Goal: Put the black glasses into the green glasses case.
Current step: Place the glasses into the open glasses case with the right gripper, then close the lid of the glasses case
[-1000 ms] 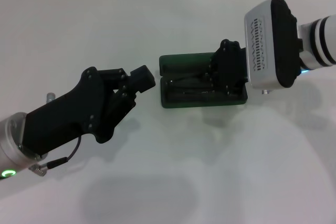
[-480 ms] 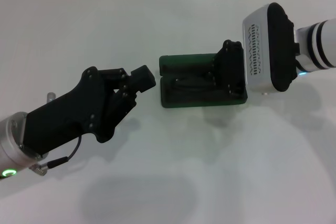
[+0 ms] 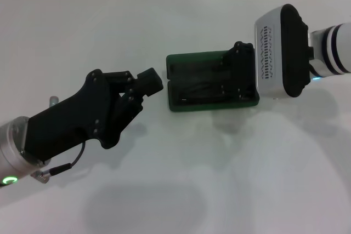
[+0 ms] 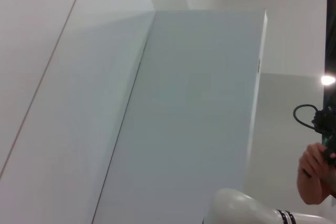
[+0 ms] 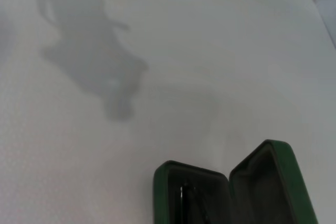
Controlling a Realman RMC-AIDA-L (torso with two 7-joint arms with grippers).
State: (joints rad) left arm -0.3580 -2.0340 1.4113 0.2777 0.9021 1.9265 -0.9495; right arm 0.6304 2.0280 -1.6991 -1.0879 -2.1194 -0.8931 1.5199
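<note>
The green glasses case (image 3: 211, 82) lies open on the white surface (image 3: 181, 179), and the black glasses (image 5: 185, 195) show as a thin dark frame inside its tray. Over the last second the right gripper (image 3: 241, 72) has sunk slightly over the case's right end. Whether its jaws are open, I cannot tell. The left gripper (image 3: 143, 86) waits beside the case with jaws closed.
</note>
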